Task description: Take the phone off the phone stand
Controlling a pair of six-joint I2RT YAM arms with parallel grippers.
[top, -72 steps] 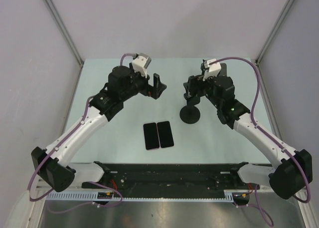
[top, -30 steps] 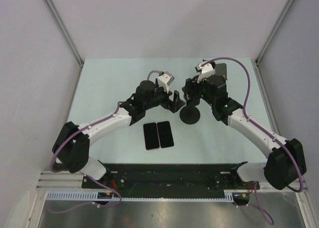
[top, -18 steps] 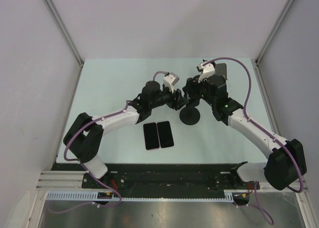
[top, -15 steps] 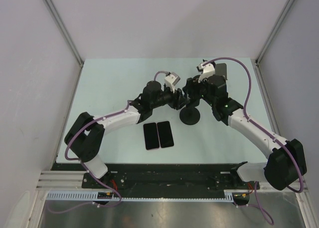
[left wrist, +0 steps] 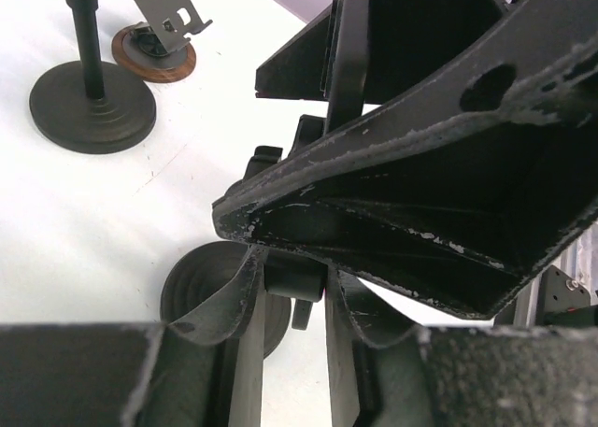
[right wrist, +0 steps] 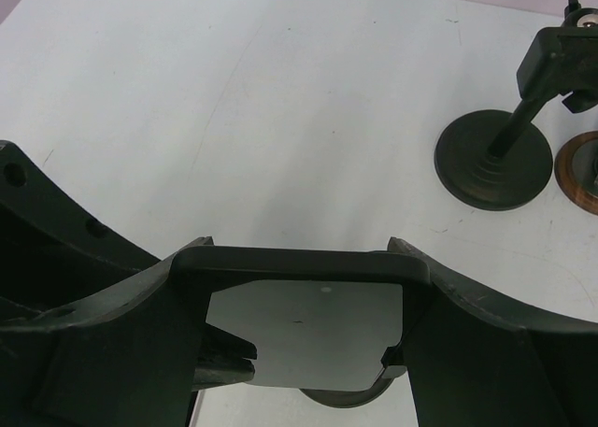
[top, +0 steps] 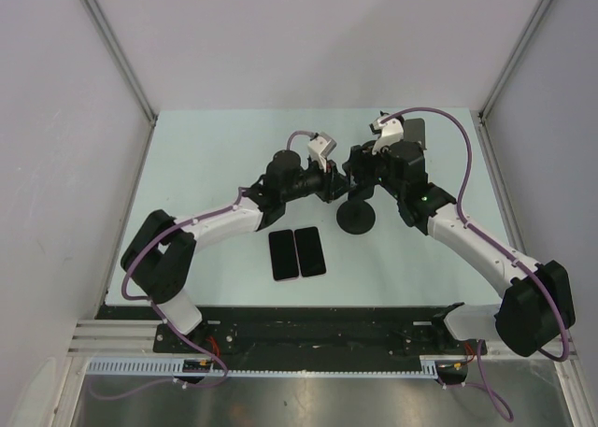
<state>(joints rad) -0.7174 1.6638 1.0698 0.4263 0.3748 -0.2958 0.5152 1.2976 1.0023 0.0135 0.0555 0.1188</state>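
The phone stand has a round black base near the table's middle. Its phone, dark-rimmed with a grey face, spans the jaws of my right gripper, which is shut on its two side edges. From above, the right gripper hides the phone. My left gripper reaches in from the left, and its fingers press both sides of the stand's black stem. Below the stem I see the base.
Two dark phones lie flat side by side in front of the stand. Another black stand and a brown disc with a metal holder sit at the back right.
My left arm swung right to the stand and its fingers closed from wide open onto the stem. The right arm has come down a little and its gripper has closed on the phone.
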